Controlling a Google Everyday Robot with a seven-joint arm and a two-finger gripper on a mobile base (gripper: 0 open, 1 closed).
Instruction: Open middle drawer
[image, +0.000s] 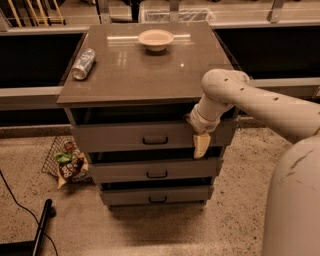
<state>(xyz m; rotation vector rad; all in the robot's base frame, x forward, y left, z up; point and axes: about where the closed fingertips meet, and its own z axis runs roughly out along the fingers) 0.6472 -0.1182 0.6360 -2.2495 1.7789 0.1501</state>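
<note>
While my gripper (201, 145) hangs at the right end of the top drawer (125, 136), and I cannot tell if it is open or closed, the handle (157, 174) of the shut middle drawer (120, 171) lies lower and further left, its long axis horizontal.

A: Worktop?
B: Flat grey cabinet worktop (150, 80): round beige bowl (156, 39) back centre, silver metal can (83, 63) lying at the left edge.
A: Drawers?
B: Grey middle drawer (120, 171) sits under the grey top drawer (115, 138). Pale tool (201, 145) is before the top drawer's right end.
A: Floor?
B: Wire mesh basket (56, 155) is left of the drawers.
</note>
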